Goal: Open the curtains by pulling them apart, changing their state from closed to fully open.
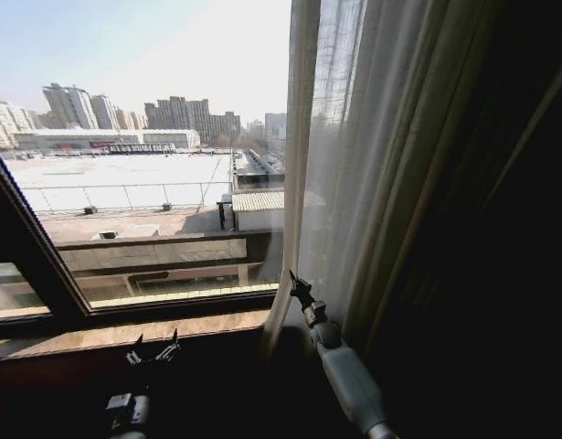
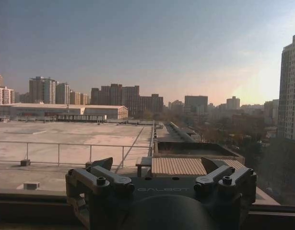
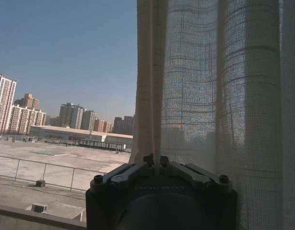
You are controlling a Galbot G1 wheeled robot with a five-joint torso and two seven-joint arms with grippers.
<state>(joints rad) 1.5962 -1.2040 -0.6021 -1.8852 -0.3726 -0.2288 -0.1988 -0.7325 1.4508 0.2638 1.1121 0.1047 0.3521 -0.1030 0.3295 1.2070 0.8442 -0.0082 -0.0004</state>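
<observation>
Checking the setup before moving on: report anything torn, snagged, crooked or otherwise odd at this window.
Nothing stands out. The sheer curtain hangs in even pleats with no tear visible; the right gripper is shut on its inner edge. The left gripper sits open, low by the window sill, touching nothing.

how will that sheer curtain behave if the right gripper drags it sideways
Probably floppy: the sheer curtain hangs in soft pleats, so it should bunch, not slide stiffly. Likely light, since buildings show through its weave. The right gripper, jaws shut on its edge, may lose the thin fabric.
</observation>
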